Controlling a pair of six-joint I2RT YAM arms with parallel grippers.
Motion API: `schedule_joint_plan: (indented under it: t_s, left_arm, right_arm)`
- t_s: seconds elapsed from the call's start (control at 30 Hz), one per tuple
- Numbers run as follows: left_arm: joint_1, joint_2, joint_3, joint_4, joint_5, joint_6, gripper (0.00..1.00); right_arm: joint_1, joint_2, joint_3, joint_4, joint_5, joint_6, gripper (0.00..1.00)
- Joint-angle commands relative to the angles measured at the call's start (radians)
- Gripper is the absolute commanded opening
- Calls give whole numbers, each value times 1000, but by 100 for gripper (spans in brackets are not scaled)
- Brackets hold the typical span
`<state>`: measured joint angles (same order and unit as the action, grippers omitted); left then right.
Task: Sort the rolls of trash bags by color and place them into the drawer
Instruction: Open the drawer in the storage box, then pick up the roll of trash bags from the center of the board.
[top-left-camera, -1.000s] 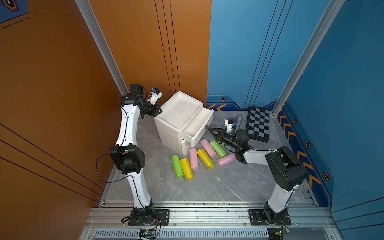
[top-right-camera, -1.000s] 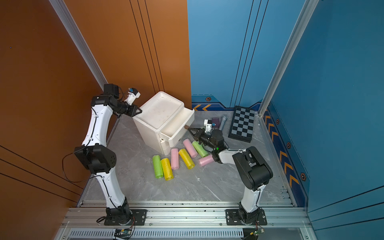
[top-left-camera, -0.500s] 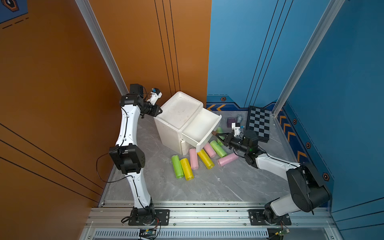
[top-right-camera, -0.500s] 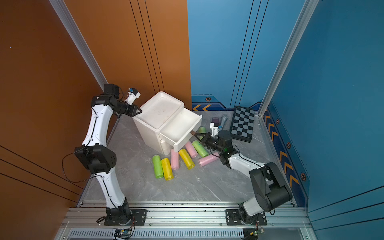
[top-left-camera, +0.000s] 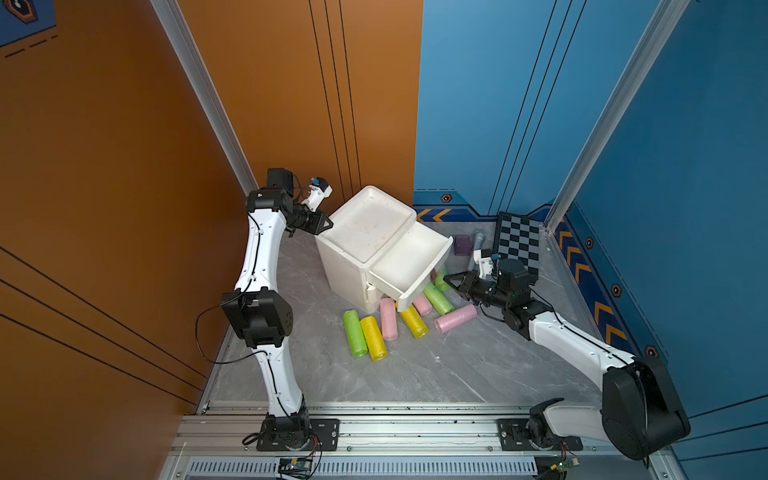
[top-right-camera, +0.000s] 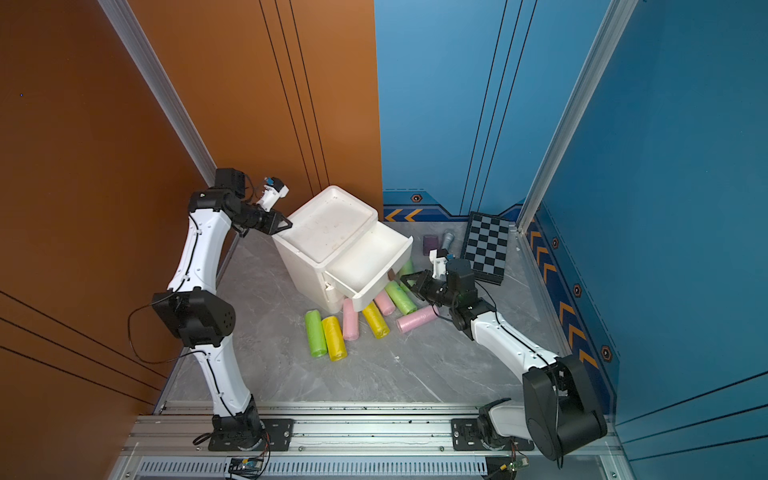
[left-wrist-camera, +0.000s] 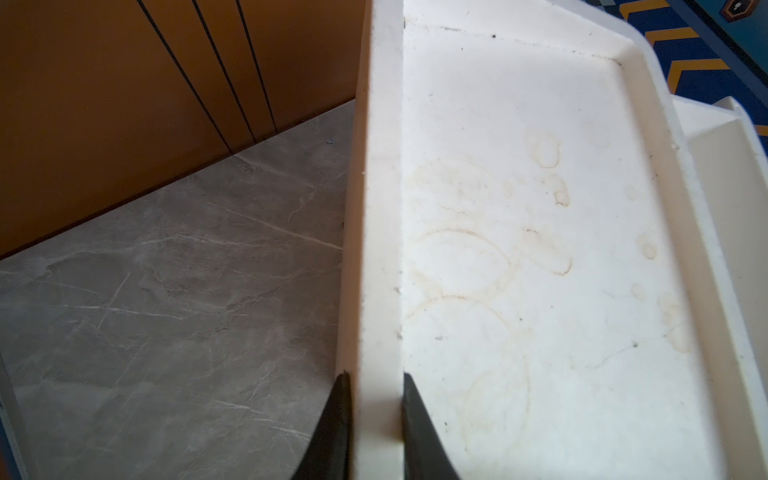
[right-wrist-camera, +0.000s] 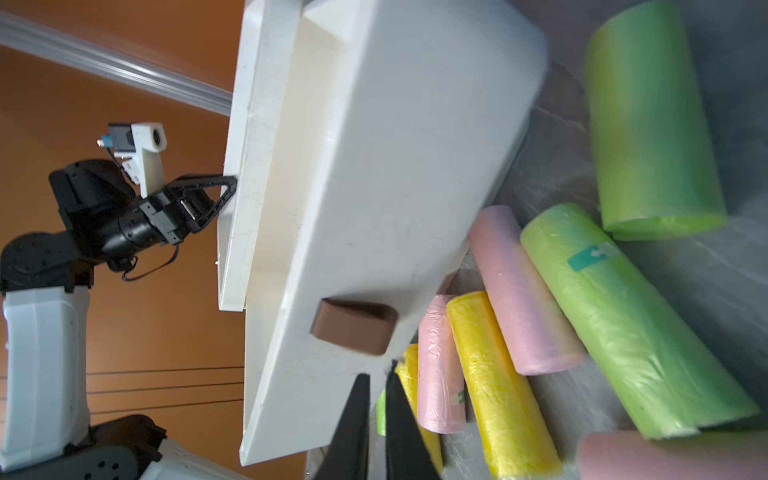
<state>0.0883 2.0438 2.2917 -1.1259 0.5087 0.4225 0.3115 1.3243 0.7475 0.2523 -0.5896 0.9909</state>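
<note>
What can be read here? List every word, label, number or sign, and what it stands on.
No words, brands or numbers are readable in any view.
On a green roll, a teal sticker: white arrow only, no letters.
On a pink roll, a pale sticker: too blurred to read.
At the foot of the blue wall, orange chevrons: signs without text.
Beside them, a hexagon badge: too small to read.

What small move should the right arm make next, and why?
Probably lower the right gripper onto the nearest pink roll: its jaws are empty, the drawer stands open and empty, and the left gripper clamps the cabinet.
</note>
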Motion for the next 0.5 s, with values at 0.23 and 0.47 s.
schedule_joint_plan:
  t_s: [0.23,0.47]
  left_arm:
    - [45,-29,15,-5,22,-73,0]
    - [55,-42,14,-5,34,-74,0]
  right_arm:
    - [-29,63,82,-110,53,-28,45]
    - [-20,-5,153,-515,243,-76,63]
